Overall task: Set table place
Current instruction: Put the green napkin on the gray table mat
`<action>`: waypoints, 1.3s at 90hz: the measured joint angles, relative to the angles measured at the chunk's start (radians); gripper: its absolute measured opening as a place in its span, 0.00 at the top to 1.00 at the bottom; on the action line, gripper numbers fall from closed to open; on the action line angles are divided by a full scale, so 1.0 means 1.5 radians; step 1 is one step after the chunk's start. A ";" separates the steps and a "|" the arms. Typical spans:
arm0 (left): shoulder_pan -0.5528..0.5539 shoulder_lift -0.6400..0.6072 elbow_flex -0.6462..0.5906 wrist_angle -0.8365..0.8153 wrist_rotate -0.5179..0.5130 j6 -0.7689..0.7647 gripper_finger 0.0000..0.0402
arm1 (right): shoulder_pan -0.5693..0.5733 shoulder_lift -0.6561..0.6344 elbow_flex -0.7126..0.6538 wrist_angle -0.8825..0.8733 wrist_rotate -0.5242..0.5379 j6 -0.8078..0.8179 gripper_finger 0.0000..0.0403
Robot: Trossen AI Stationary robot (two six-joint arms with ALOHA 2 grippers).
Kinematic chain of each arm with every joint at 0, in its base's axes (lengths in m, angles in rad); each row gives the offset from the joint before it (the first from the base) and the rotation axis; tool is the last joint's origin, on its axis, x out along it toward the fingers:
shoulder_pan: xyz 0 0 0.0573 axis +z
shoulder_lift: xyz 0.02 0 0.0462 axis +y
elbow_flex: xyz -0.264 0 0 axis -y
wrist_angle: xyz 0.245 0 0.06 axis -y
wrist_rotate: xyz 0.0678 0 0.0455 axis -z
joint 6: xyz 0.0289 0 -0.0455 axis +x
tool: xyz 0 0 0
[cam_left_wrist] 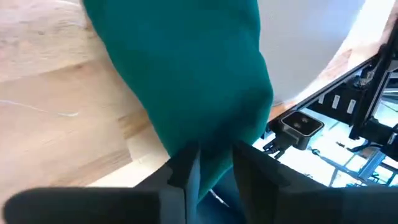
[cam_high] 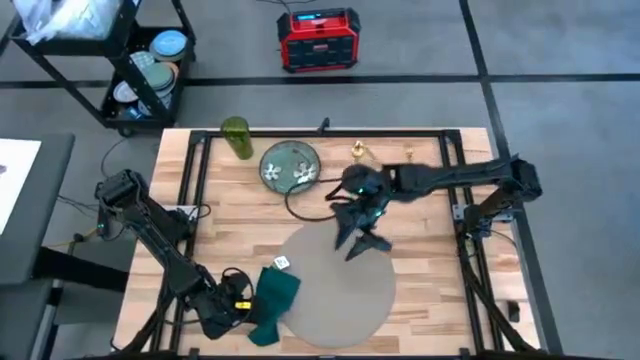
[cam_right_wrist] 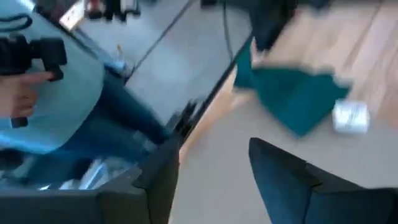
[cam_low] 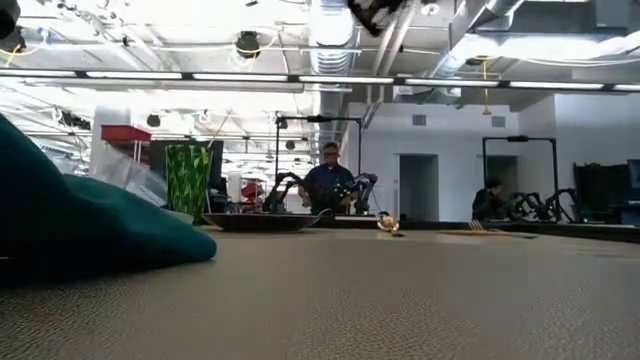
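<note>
The place, a round grey-beige placemat (cam_high: 340, 290), lies on the wooden table (cam_high: 240, 215) toward its near edge. A teal napkin (cam_high: 273, 298) rests partly on the placemat's left rim and partly on the wood, and my left gripper (cam_high: 238, 306) is shut on it. My right gripper (cam_high: 358, 240) hangs open above the placemat's far edge, touching nothing; only its tip shows in the low view (cam_low: 375, 12). A green patterned plate (cam_high: 290, 165) and a green cup (cam_high: 236, 138) stand near the far edge. My left gripper pinches the teal napkin's left edge (cam_left_wrist: 214, 163) between its two fingers (cam_left_wrist: 184, 180). The fingers come low from the table's near left corner. The cloth bunches in the gap, so I cannot count its layers. The rest of the napkin (cam_left_wrist: 186, 68) lies slack on the table and placemat.
Gold cutlery pieces (cam_high: 358, 152) (cam_high: 408, 153) lie at the far edge, right of the plate. A small white tag (cam_high: 281, 263) sits by the napkin. A black cable (cam_high: 300, 205) curves near the plate. A person holding a camera (cam_right_wrist: 56, 93) stands beyond the table's near edge.
</note>
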 joint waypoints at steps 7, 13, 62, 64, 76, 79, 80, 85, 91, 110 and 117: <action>-0.008 0.000 0.000 0.000 0.001 -0.010 0.80 | 0.024 0.055 -0.003 0.043 0.013 0.003 0.48; -0.014 0.000 0.000 0.000 0.001 -0.013 0.80 | 0.041 0.104 0.003 0.078 -0.016 0.029 0.48; -0.099 0.001 -0.001 -0.017 0.027 -0.044 0.80 | 0.111 0.359 0.152 0.080 0.107 0.044 0.56; -0.099 0.001 -0.001 -0.020 0.027 -0.046 0.80 | 0.112 0.365 0.151 0.074 0.121 0.044 0.55; -0.103 0.004 -0.001 -0.031 0.026 -0.050 0.80 | 0.106 0.392 0.151 0.070 0.172 0.073 0.52; -0.104 0.004 -0.001 -0.030 0.026 -0.047 0.80 | 0.100 0.396 0.151 0.073 0.175 0.074 0.51; -0.104 0.004 -0.001 -0.031 0.026 -0.046 0.80 | 0.098 0.396 0.151 0.075 0.176 0.074 0.51; -0.104 0.004 -0.001 -0.034 0.026 -0.042 0.80 | 0.089 0.397 0.152 0.077 0.179 0.085 0.50; -0.104 0.004 -0.001 -0.040 0.025 -0.040 0.80 | 0.081 0.397 0.152 0.094 0.180 0.110 0.50; -0.104 0.004 -0.001 -0.047 0.020 -0.037 0.80 | 0.070 0.396 0.182 0.106 0.189 0.124 0.50; -0.104 0.004 -0.001 -0.047 0.019 -0.037 0.80 | 0.071 0.397 0.180 0.104 0.192 0.124 0.50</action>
